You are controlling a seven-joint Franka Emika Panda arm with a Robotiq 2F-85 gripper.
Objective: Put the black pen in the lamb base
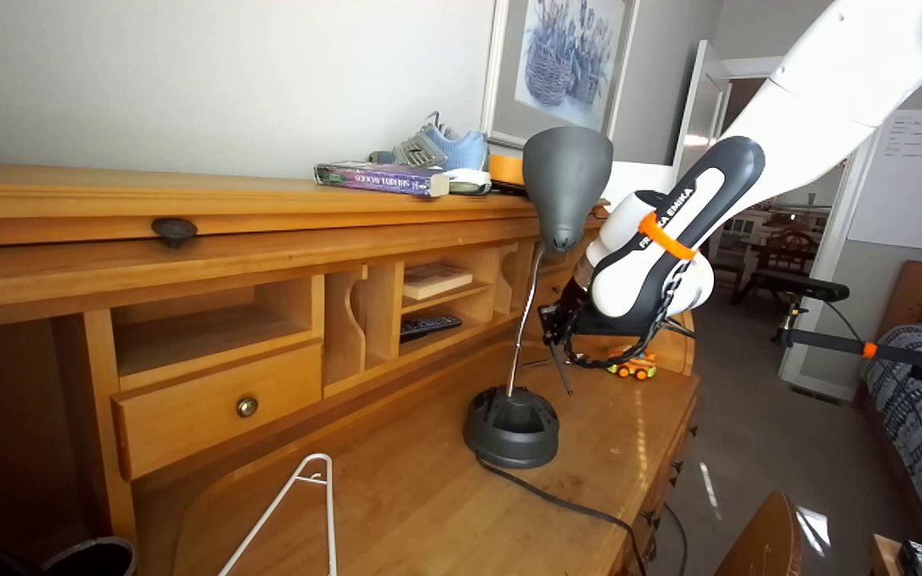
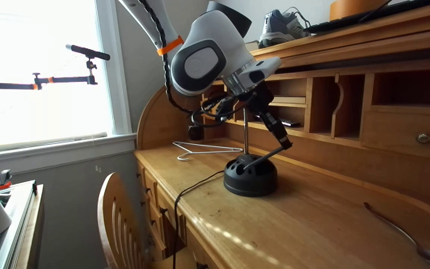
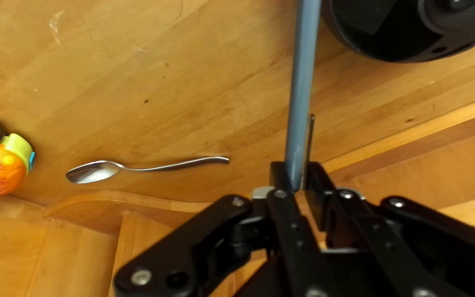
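The black, jointed, two-fingered gripper [image 3: 297, 177] is pinching the long, slim, dark pen [image 3: 303, 82] by one end, and the pen's free length is slanting downward from that hold. Just beside it, the round, dark grey lamp base [image 2: 250, 185], its top cut with holes and pockets, is resting on the honey-coloured wooden desk [image 1: 429, 496]. The pen is hanging outside that base, so the step in hand is apparently involving a carry across and a lowering.

The slant is probably making a clean drop harder; tilting the pen nearer upright, aiming the free tip [image 2: 246, 167] at a larger pocket and releasing only once the tip is sitting inside the rim are looking safest. The thin, shiny metal stem [image 2: 246, 136] and the dark grey dome shade [image 1: 569, 180] are crowding the space above, so a slow approach is deserving preference.

In an exterior view, the free tip [image 2: 246, 167] is overlapping the lamp base as if entering a hole; in an exterior view, that tip [image 1: 569, 389] is showing to one side, clear of the base. The wrist view is cutting the tip off, but it is showing the whole silver metal spoon [image 3: 107, 169] lying on the desk.
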